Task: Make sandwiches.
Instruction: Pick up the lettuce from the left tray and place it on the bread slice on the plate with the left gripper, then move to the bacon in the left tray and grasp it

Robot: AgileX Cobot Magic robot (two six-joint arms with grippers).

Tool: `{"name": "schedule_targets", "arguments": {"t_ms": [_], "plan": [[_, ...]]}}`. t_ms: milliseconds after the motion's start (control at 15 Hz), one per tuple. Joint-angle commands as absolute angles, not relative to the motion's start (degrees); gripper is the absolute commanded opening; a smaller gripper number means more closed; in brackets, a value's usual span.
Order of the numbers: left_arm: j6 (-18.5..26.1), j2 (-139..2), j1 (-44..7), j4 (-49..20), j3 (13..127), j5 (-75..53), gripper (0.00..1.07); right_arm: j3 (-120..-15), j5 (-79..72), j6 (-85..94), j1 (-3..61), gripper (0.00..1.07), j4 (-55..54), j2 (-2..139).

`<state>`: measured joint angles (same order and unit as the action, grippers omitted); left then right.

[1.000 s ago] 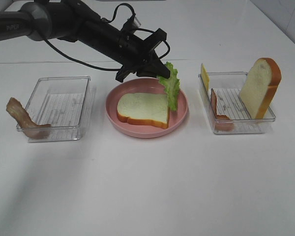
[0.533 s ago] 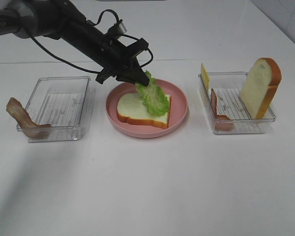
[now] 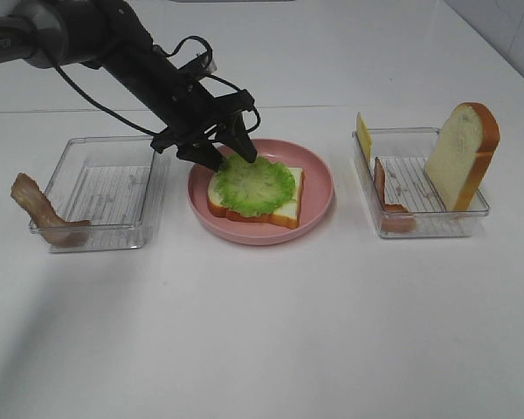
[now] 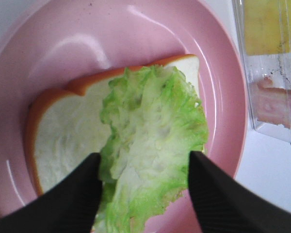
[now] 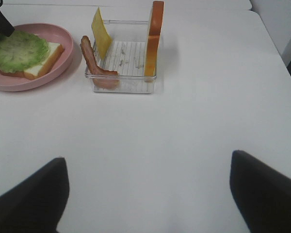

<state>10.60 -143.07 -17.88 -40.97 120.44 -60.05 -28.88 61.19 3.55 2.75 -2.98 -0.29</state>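
A white bread slice (image 3: 285,210) with orange-brown crust lies on the round pink plate (image 3: 321,179). A ruffled green lettuce leaf (image 3: 255,185) is spread flat on top of it. My left gripper (image 3: 232,157) hovers at the leaf's back-left edge. In the left wrist view its black fingers (image 4: 70,196) stand apart on either side of the lettuce (image 4: 153,145), not clamping it. My right gripper (image 5: 148,194) is open over bare table with nothing between its fingers, and it is outside the high view.
The right clear tray (image 3: 419,188) holds an upright bread slice (image 3: 461,155), a yellow cheese square (image 3: 363,135) and a bacon strip (image 3: 386,196). A second bacon strip (image 3: 39,209) leans on the left clear tray (image 3: 105,188).
The left gripper carried the lettuce from the plate's right side leftward and down onto the bread, then opened. The leaf went from hanging upright to lying flat.
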Motion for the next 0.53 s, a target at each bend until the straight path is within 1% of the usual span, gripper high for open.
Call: {"name": "schedule_targets", "arguments": {"t_ms": [67,200,267,333,467,533], "plan": [[10.3,-141.6,-18.0,-40.2,120.6,-60.2,0.84,-28.8,60.7,4.3,2.3,0.85,-2.9,-1.2],[10.1,-139.2,-18.0,-37.2,120.7,-59.6,0.84,-28.8,60.7,4.3,2.3,0.85,-2.9,-1.2],[9.4,-138.1,-18.0,-35.5,121.2,-60.0,0.84,-28.8,60.7,4.3,2.3,0.85,-2.9,-1.2],[7.3,-136.7,-18.0,-33.1,121.2,-60.6,0.84,-28.8,60.7,4.3,2.3,0.85,-2.9,-1.2],[4.6,-133.8,-18.0,-25.4,121.3,-61.9,0.84,-28.8,60.7,4.3,2.3,0.85,-2.9,-1.2],[2.3,-132.0,-18.0,-19.8,121.5,-64.7,0.84,-28.8,60.7,4.3,2.3,0.85,-2.9,-1.2]]}}
